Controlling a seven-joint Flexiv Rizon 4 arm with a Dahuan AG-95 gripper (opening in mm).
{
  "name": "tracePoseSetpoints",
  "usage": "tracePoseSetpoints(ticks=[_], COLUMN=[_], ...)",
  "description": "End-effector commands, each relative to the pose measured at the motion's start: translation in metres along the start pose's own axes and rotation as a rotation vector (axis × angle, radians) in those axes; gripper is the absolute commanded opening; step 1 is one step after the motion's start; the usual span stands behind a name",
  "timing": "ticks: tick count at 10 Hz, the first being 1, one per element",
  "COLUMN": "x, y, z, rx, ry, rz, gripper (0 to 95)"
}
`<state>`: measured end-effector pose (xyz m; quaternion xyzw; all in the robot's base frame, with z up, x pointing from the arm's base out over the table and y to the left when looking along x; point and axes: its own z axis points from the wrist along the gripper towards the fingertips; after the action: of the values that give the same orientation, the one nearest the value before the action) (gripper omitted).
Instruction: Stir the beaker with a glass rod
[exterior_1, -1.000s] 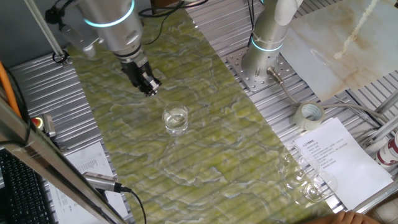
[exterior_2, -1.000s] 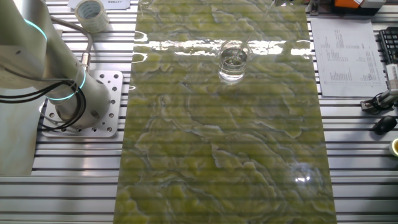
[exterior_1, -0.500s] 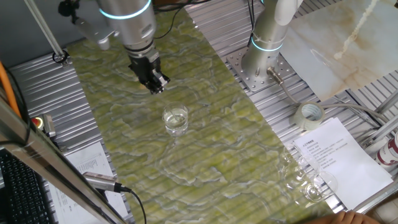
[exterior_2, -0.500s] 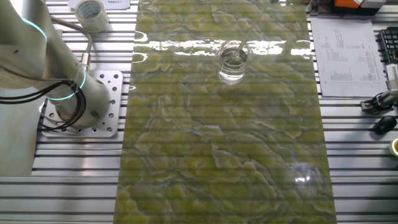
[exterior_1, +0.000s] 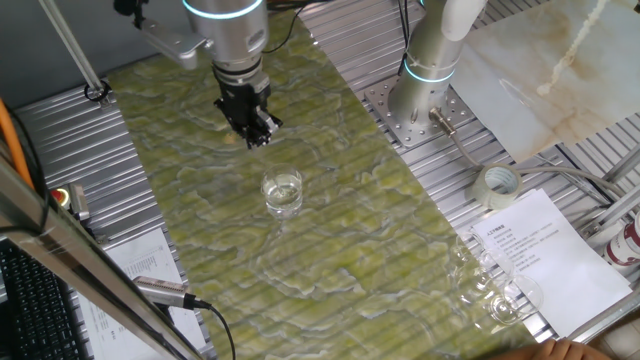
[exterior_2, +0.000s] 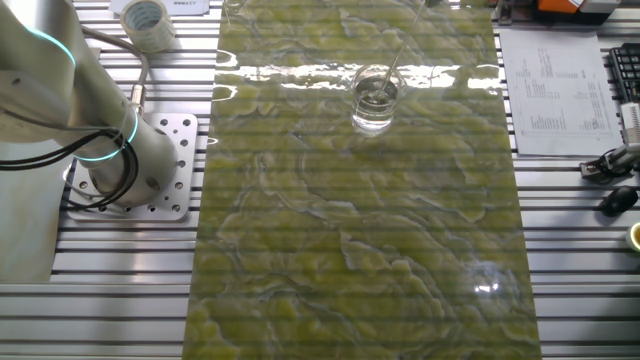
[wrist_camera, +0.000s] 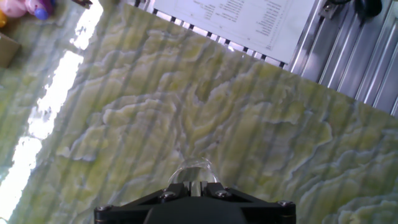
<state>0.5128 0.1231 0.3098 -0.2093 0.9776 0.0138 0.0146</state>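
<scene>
The beaker (exterior_1: 283, 192) is a short clear glass that stands upright on the green marbled mat (exterior_1: 330, 250). It also shows in the other fixed view (exterior_2: 375, 99), and its rim shows in the hand view (wrist_camera: 193, 167). My gripper (exterior_1: 257, 133) hangs above and to the left of the beaker, shut on the top of the glass rod (exterior_2: 399, 52). The thin rod slants down from the gripper, and its lower end is inside the beaker. In the hand view my gripper (wrist_camera: 193, 185) has its jaws closed on the rod, right over the beaker's mouth.
A tape roll (exterior_1: 498, 183) lies on the slatted table right of the mat. A cluster of round glass vessels (exterior_1: 488, 288) stands on a printed sheet (exterior_1: 545, 250) at the front right. A second arm's base (exterior_1: 420, 85) stands at the back. A keyboard (exterior_1: 35, 310) is at the left.
My gripper has moved to the right across the mat above the beaker, carrying the rod's top with it. The rod's lower end stays in the beaker. The beaker has not moved.
</scene>
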Motion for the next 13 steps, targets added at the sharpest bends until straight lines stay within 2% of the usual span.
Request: tracePoseSetpoints(ticks=[1,4,7,13], x=[0.003,0.0038,0.0032,0.0032], y=[-0.0011,-0.0016,-0.0019,-0.0019], z=[0.0006,0.0,0.0,0.0], rx=[0.003,0.006,0.002,0.002], ry=[-0.015,-0.032,-0.028,-0.046], rz=[-0.021,-0.035,-0.024,-0.023], gripper=[0.0,0.0,0.0,0.0])
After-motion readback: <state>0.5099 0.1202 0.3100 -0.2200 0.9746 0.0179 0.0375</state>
